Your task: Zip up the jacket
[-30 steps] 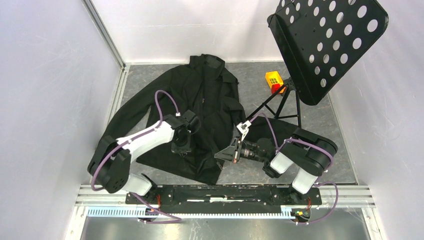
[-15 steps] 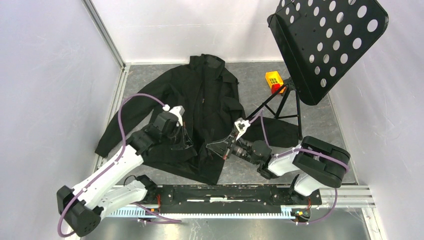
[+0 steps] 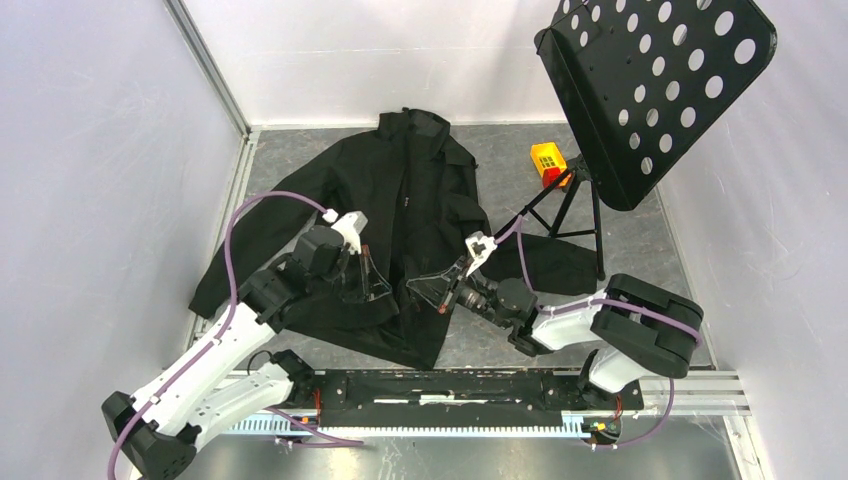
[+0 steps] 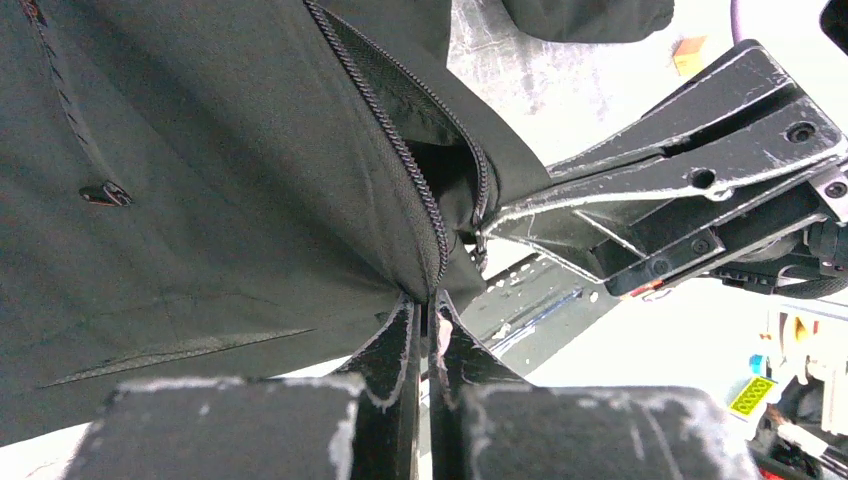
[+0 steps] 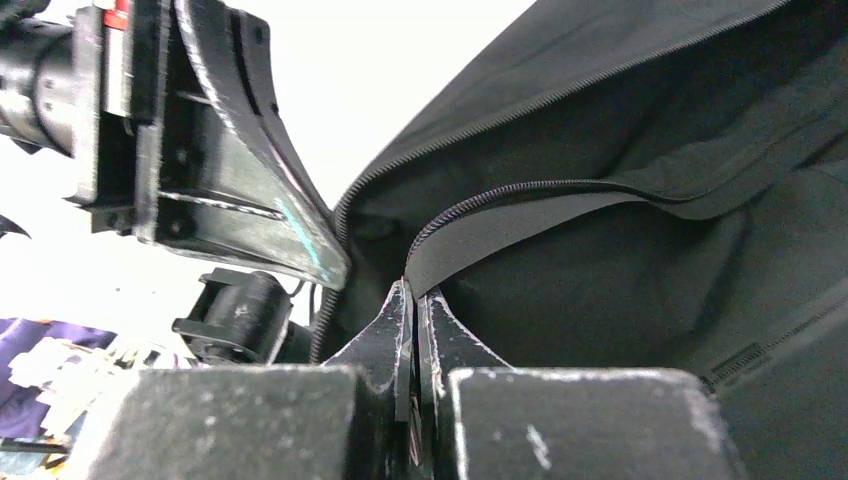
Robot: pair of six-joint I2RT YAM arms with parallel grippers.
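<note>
The black jacket (image 3: 420, 190) lies flat on the grey floor, collar at the far side, its front open at the lower end. My left gripper (image 3: 386, 291) is shut on the left front's zipper edge (image 4: 428, 215) near the hem; the fabric runs between its fingertips (image 4: 404, 325). Facing it from the right, my right gripper (image 3: 413, 285) is shut on the other front's zipper edge (image 5: 470, 212). The two grippers sit tip to tip, a small gap apart. The right gripper (image 4: 660, 190) fills the left wrist view's right side, and the left gripper (image 5: 230, 150) shows in the right wrist view.
A black perforated music stand (image 3: 655, 80) towers at the back right, its tripod legs (image 3: 570, 205) beside the jacket's right sleeve. A yellow and red block (image 3: 548, 161) sits by the legs. White walls close in left, back and right.
My left arm has reached out and turned its gripper rightward onto the left front edge at the hem. The right gripper has moved left and farther away with its edge, meeting the left one.
</note>
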